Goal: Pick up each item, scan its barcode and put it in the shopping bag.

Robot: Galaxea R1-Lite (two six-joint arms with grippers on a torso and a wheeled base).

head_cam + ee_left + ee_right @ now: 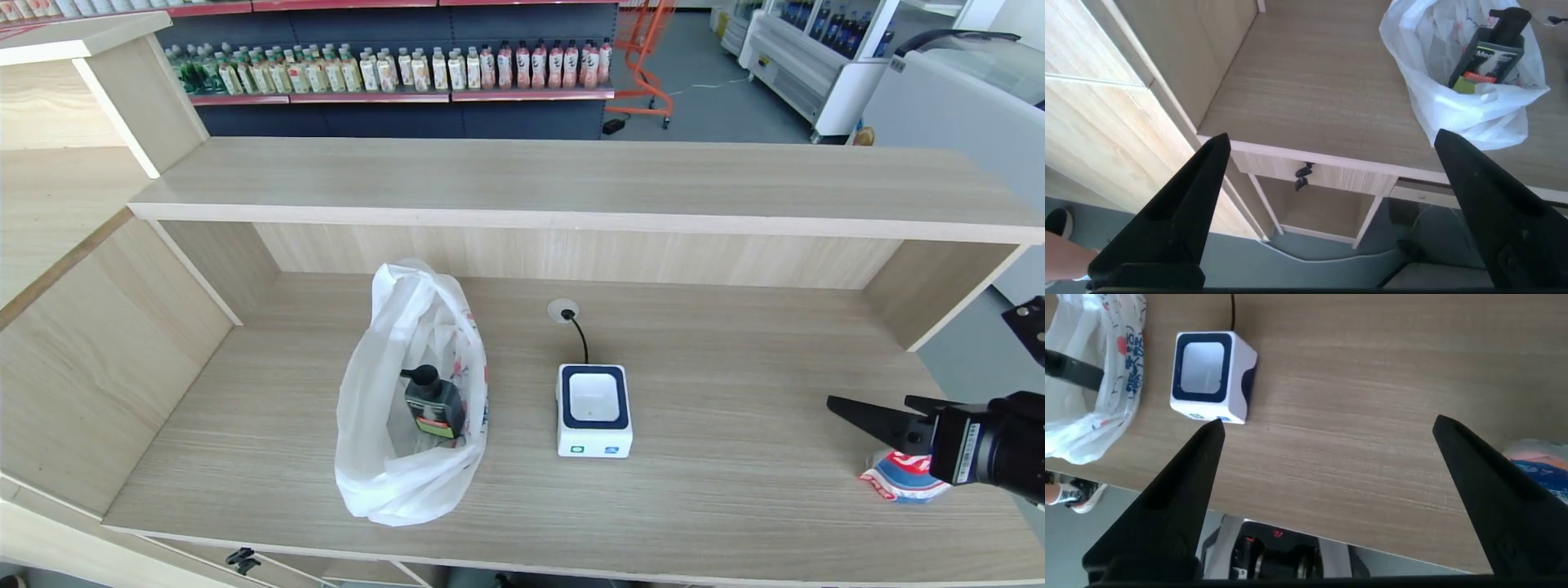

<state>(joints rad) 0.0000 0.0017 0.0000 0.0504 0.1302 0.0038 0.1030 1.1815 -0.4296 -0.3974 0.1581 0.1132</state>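
Just beside right hand [867,402], packet [898,482]

Pale wood counter [735,408], bottle shelves [392,73] behind, grey floor [727,102], perhaps freezers [816,65]

No legible text on scanner [594,408].

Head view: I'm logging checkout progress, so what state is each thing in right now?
shopping bag: mouth open, standing on the counter.
pump bottle: inside the bag, pump end up.
scanner: window facing up, cable attached, nothing on it.
packet: lying on the counter, not gripped.
left gripper: open, empty.
right gripper: open, empty, above the packet.
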